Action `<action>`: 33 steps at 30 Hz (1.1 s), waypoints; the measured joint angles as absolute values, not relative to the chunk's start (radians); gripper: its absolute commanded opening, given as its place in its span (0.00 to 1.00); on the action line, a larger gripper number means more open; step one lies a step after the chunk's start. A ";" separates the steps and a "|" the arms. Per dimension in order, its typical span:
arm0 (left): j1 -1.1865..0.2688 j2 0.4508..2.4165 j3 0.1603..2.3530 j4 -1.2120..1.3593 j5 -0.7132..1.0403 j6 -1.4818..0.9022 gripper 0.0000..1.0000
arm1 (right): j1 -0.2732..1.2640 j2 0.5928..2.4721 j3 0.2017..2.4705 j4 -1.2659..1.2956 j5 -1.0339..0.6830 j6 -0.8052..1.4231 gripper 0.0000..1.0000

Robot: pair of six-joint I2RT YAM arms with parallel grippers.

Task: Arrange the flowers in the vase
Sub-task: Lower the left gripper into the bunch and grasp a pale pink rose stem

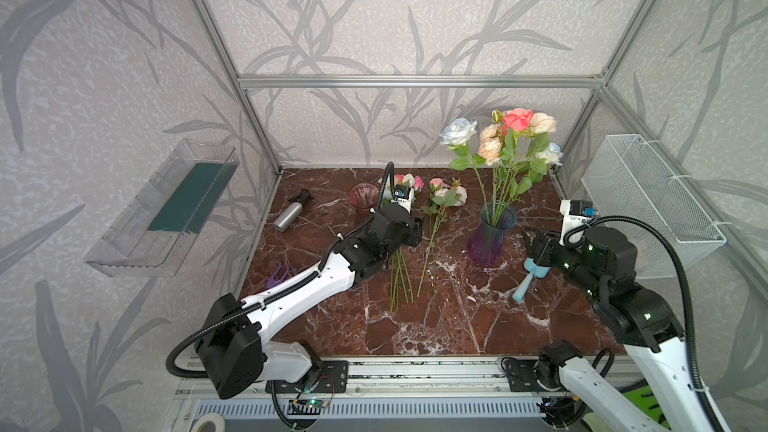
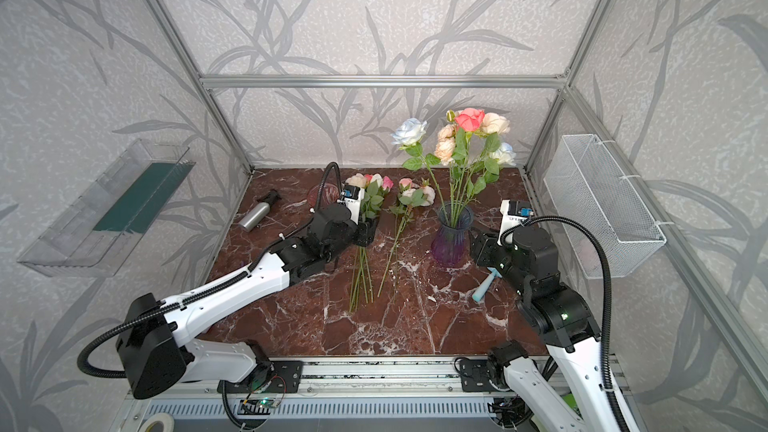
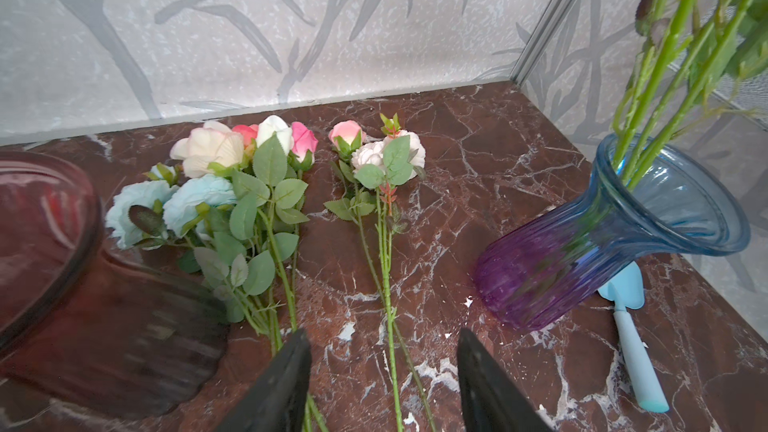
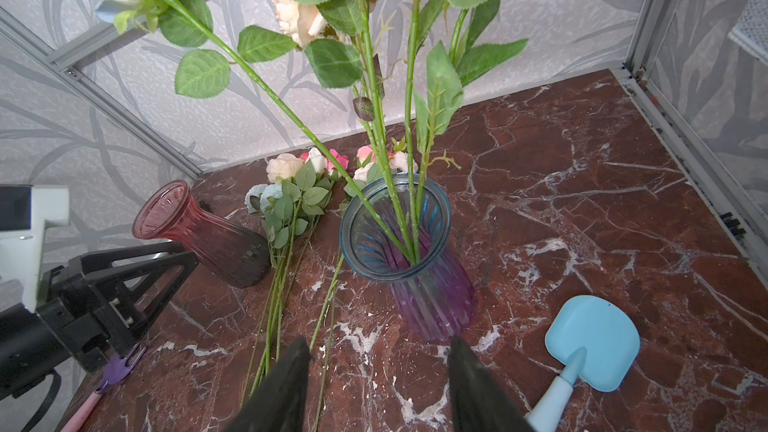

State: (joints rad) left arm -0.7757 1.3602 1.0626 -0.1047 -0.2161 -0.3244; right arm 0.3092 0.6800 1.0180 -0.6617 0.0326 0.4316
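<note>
Marble tabletop [image 1: 457, 326] carries our loose roses [image 3: 249, 201] left of the blue-purple vase [image 1: 492, 234], others already standing in it. Left gripper [image 3: 382, 332] and right gripper [image 4: 378, 340] gape, empty. Stems [image 3: 386, 284] look light, wiry; we'd pinch mid-stem.

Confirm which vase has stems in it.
The blue-and-purple vase, right of the loose flowers; the red vase on their left is empty.

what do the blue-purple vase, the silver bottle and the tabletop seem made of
Blue-purple vase: likely ribbed tinted glass, glossy; stems show through it.
Silver bottle: seemingly brushed metal, dull sheen, black top.
Tabletop: red-brown marble or marble-look sheet, white veins, slight gloss.
</note>
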 measured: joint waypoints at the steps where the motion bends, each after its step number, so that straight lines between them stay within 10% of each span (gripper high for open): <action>1: -0.776 1.373 1.084 -0.128 -0.227 -0.325 0.58 | 0.309 0.680 1.017 -0.659 0.033 0.429 0.54; 18: -0.727 1.956 1.542 -0.522 -0.154 -0.361 0.51 | 0.309 0.672 0.911 -0.569 -0.002 0.425 0.54; 33: -0.719 2.077 1.718 -0.724 -0.167 -0.307 0.38 | 0.309 0.669 0.879 -0.543 -0.020 0.429 0.54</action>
